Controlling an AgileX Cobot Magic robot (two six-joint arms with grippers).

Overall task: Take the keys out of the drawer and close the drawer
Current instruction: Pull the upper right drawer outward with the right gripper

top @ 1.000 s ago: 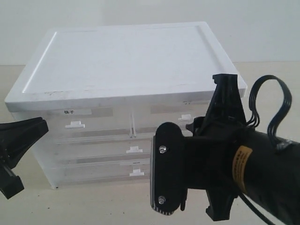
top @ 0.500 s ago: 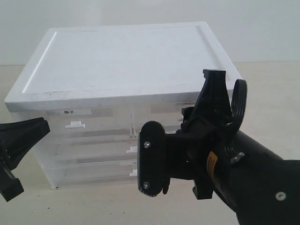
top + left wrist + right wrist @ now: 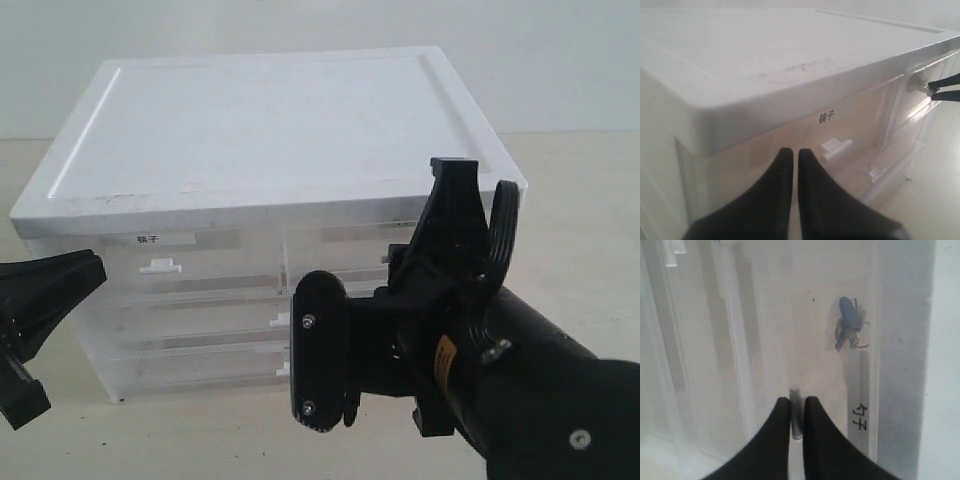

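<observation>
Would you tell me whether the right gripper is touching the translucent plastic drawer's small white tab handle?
Touching. The right wrist view shows the small white tab handle pinched between the right gripper's black fingers, no gap.

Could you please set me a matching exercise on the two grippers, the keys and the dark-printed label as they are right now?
Things:
1. keys
2. right gripper
3. left gripper
4. dark-printed label

States or places:
A. shut on the white tab handle
B. inside the translucent drawer, seen through its plastic
C. shut, holding nothing
D. on the neighbouring drawer, just under the white top

Pairs: 1-B, 2-A, 3-C, 4-D
</observation>
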